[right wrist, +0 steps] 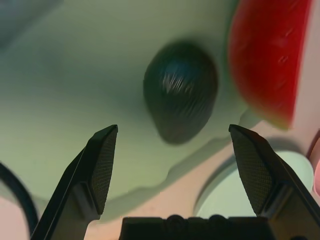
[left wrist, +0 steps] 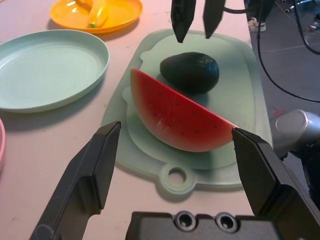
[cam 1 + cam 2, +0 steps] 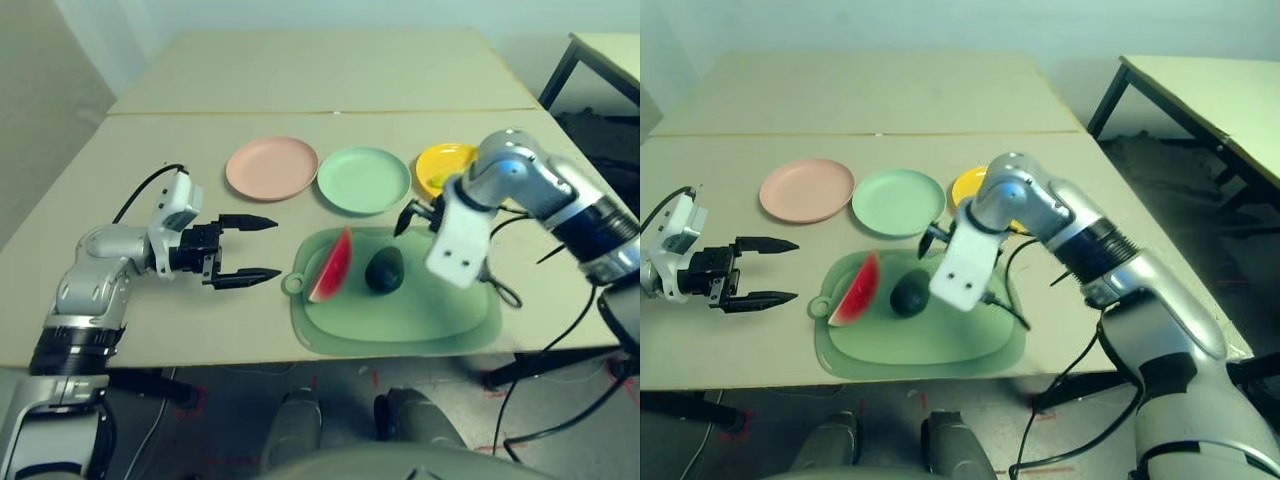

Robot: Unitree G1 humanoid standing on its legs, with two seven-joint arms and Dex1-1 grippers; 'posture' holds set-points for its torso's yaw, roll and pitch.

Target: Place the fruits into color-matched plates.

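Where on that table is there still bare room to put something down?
The pink plate and mint plate lie empty, and bare tabletop stretches behind them. The green mat is crowded: watermelon wedge, avocado, and the right gripper above.

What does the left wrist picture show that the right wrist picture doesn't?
Left wrist view alone: the round yellow plastic plate with the curved yellow toy banana in it, the ring tab of the large green mat, and the right claw open above the avocado.

Right wrist view alone: that right claw's fingers up close.

Both: the small dark green toy avocado, the red toy watermelon wedge, the mat beneath them and the round mint green plastic plate.
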